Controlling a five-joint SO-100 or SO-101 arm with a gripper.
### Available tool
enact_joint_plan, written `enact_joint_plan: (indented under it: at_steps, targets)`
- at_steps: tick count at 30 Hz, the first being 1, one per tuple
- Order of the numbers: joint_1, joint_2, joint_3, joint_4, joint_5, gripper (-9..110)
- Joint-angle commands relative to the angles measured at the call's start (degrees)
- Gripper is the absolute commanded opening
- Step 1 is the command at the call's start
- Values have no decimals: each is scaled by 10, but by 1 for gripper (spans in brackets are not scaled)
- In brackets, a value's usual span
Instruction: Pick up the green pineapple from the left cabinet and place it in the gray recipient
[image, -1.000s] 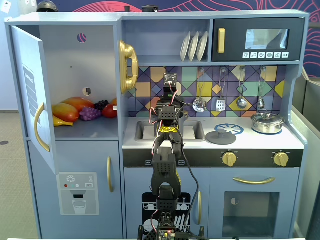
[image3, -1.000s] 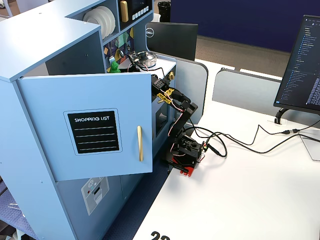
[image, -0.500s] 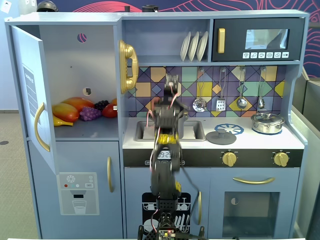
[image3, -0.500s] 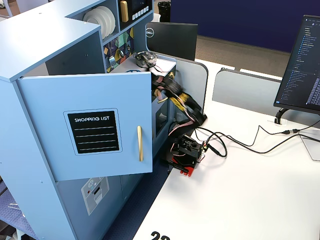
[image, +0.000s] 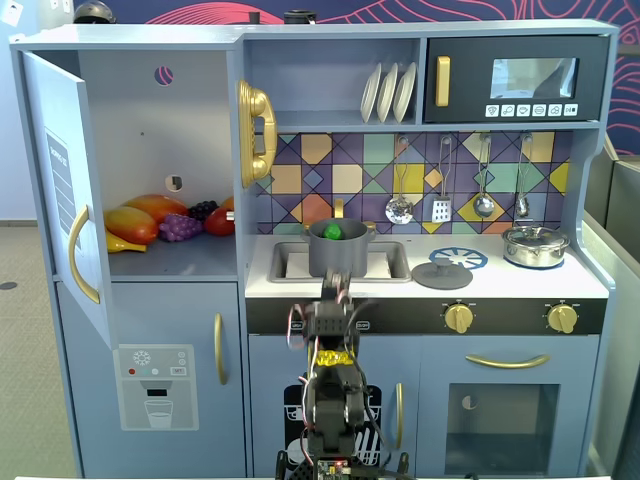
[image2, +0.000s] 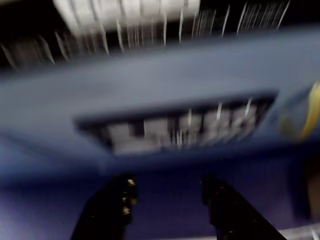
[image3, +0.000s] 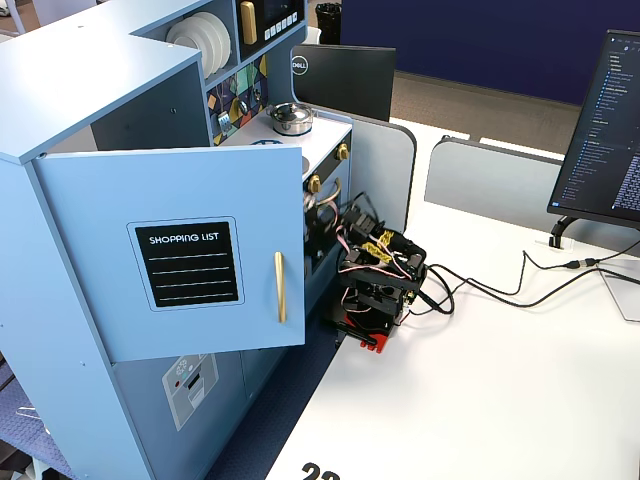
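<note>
The pineapple (image: 332, 231) is lying inside the gray pot (image: 338, 248), its green top showing just above the rim. The pot is standing in the sink (image: 395, 262) of the toy kitchen, right of the cabinet (image: 150, 130). By these pictures the transfer is judged complete: the fruit is out of the cabinet and in the pot.

The cabinet door (image: 62, 190) is hanging wide open. On its shelf the remaining toy foods are lying together: orange and yellow pieces (image: 132, 224), a purple grape bunch (image: 180, 227) and a red piece (image: 220, 221). No green item is showing among them.

The arm (image: 330, 385) is sitting folded low in front of the kitchen, below the counter edge and well apart from the pot. In the wrist view the end effector (image2: 167, 197) is showing two dark fingers (image2: 112, 202) spread apart with only blurred blue kitchen front between them; it is released and carrying nothing. In another fixed view the arm (image3: 378, 272) is resting on the white desk (image3: 500, 380) just beside the kitchen front.

What appears left, if anything, is settling the arm at rest; the door is standing open, though the task says nothing of closing it.
</note>
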Motion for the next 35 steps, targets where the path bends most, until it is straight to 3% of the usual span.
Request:
enact_joint_plan:
  at_steps: [1, 5, 10, 11, 13, 35]
  targets:
    - [-15, 31, 89, 6, -20, 4]
    - [-3, 54, 125, 77, -16, 7]
    - [20, 78, 161, 192, -91, 4]
    - [12, 79, 161, 203, -47, 4]
    - [7, 79, 161, 205, 12, 3]
    - [8, 79, 161, 207, -4, 3]
